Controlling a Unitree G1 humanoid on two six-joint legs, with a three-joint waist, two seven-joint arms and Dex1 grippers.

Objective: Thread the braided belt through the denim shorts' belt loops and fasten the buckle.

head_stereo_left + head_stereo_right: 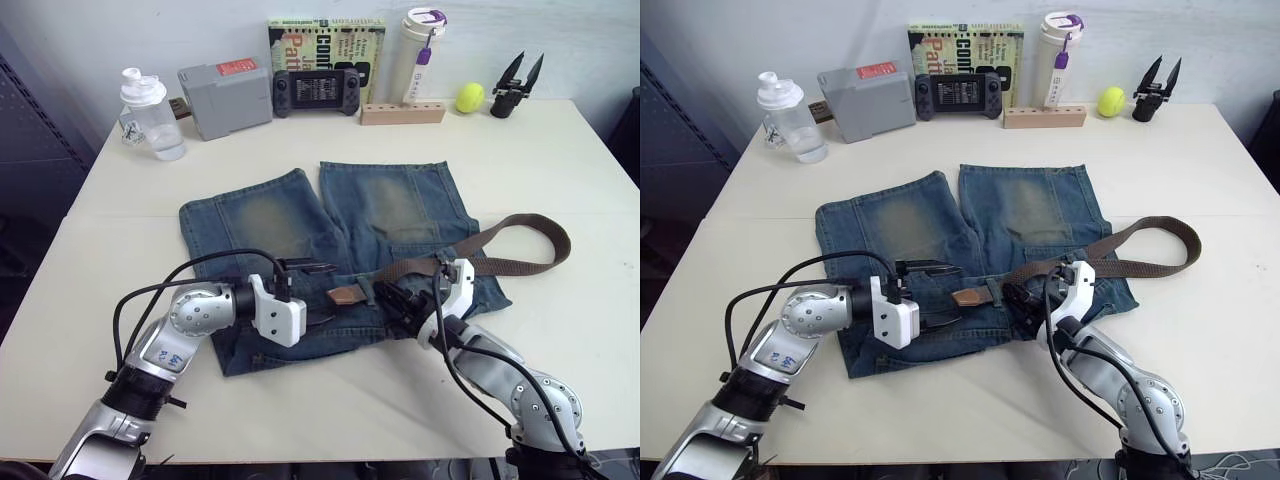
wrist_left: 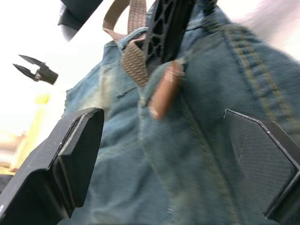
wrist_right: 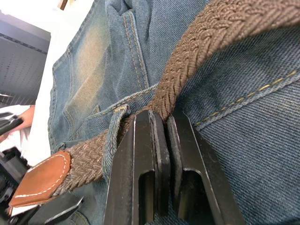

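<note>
The denim shorts (image 1: 300,230) lie flat on the table, waistband toward me. The braided belt (image 1: 530,235) curves out over the table on the right and comes back to the waistband. It passes under one of the belt loops (image 3: 114,136), and its leather tip (image 1: 345,295) sticks out on the other side. My right gripper (image 1: 397,300) is shut on the belt just beside that loop. My left gripper (image 1: 322,293) is open, its fingers (image 2: 77,154) spread on either side of the leather tip (image 2: 164,89) without touching it. The buckle is hidden.
Along the table's far edge stand a clear bottle (image 1: 150,115), a grey box (image 1: 225,97), a game controller (image 1: 315,92), a book (image 1: 325,45), a white tumbler (image 1: 418,50), a wooden block (image 1: 402,113), a yellow ball (image 1: 470,97) and a black gripper tool (image 1: 515,90).
</note>
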